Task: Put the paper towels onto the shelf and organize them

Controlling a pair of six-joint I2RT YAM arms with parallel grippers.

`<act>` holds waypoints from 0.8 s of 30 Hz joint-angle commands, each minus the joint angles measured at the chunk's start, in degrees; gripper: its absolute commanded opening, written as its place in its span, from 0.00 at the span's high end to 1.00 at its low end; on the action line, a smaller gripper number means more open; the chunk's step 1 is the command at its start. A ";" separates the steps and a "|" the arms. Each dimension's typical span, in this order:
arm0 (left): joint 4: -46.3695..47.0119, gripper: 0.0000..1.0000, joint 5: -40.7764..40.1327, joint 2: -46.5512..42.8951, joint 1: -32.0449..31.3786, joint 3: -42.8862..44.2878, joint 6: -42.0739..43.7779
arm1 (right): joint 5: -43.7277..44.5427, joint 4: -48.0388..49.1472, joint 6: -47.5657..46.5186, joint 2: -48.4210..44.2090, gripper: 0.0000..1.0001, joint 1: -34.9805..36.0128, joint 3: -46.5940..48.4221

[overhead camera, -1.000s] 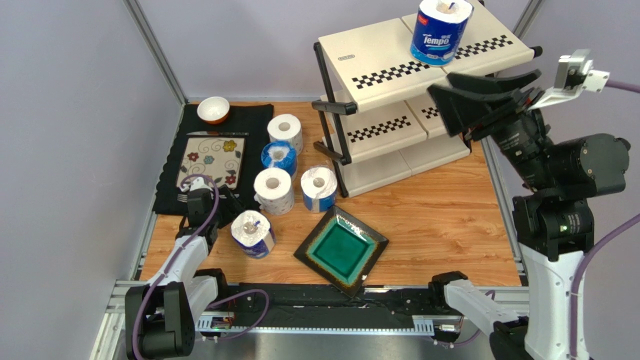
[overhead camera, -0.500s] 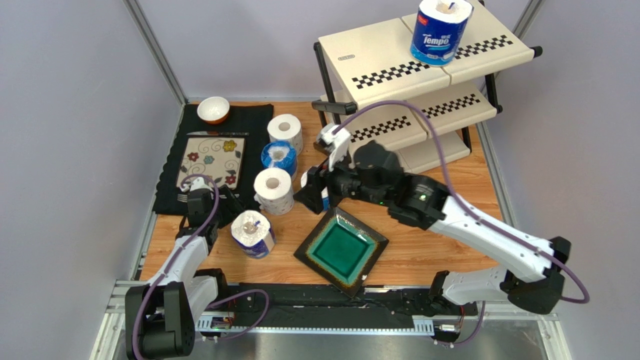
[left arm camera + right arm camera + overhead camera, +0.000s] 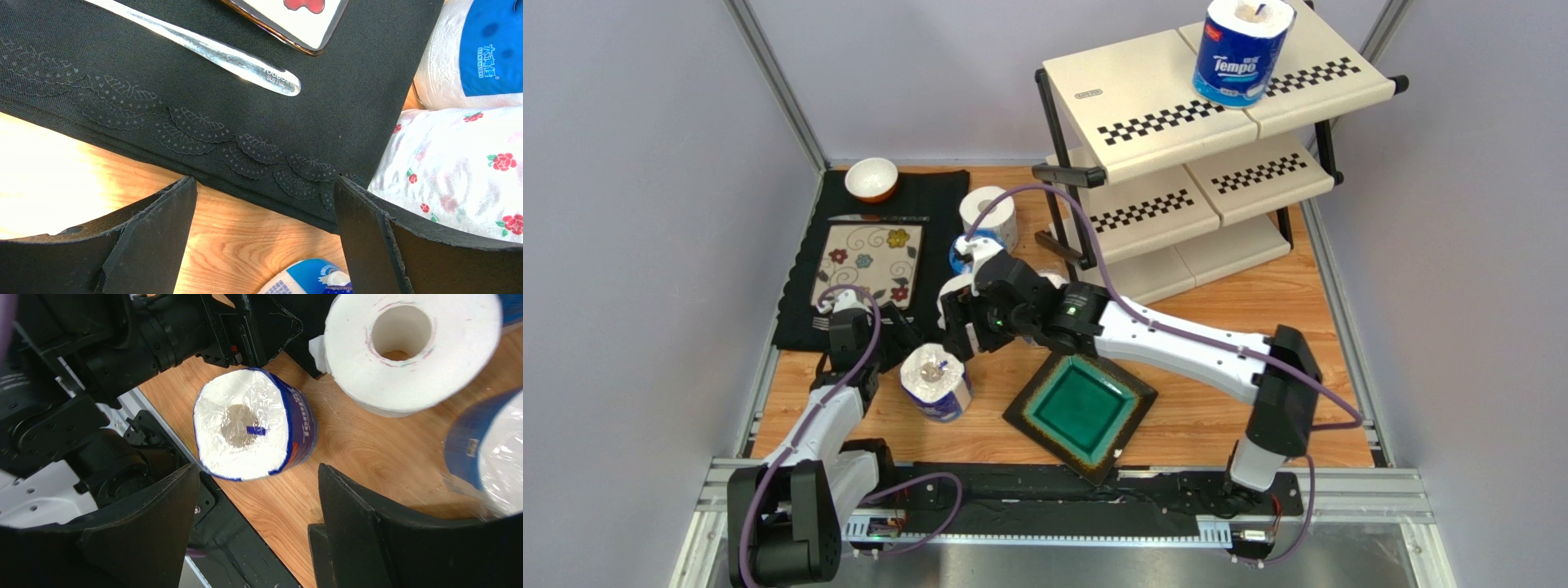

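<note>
Between its spread fingers, the right gripper (image 3: 259, 473) has free room downward only as far as the wrapped roll (image 3: 251, 432) standing beneath it. Ahead and to its right, a plain roll (image 3: 408, 349) crowds in. A second wrapped roll (image 3: 491, 453) stands hard on its right, with only a narrow strip of bare table (image 3: 362, 447) between them. The left arm (image 3: 153, 337) blocks the way ahead-left. The left gripper (image 3: 264, 184) has clear placemat (image 3: 184, 92) ahead, but a printed roll (image 3: 454, 165) seems to touch its right finger.
</note>
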 commanded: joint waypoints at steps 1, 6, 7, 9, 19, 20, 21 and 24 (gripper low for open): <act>-1.62 0.10 0.60 0.11 0.46 -1.23 -0.69 | -0.75 -2.40 4.18 5.13 0.25 0.53 6.79; -1.70 0.10 0.51 0.54 0.37 -1.23 -0.69 | -1.10 -2.40 4.80 9.62 0.25 0.62 8.56; -1.70 0.10 0.34 0.54 0.37 -1.31 -0.69 | -1.01 -2.31 4.89 9.97 0.24 0.71 8.74; -1.79 0.10 0.34 0.54 0.37 -1.23 -0.69 | -0.93 -2.40 4.97 11.02 0.25 0.53 8.74; -1.70 0.10 0.51 1.16 0.37 -1.14 -0.69 | 1.36 -0.56 5.24 15.24 0.26 0.62 7.68; -1.70 0.10 0.51 1.16 0.37 -1.22 -0.69 | 1.27 -0.56 5.24 15.42 0.27 0.53 7.77; -1.79 0.10 0.51 1.16 0.37 -1.23 -0.60 | 1.27 -0.64 5.24 15.69 0.26 0.53 7.86; -1.70 0.10 0.43 1.16 0.37 -1.14 -0.60 | 0.75 -0.38 5.33 16.57 0.27 0.53 8.12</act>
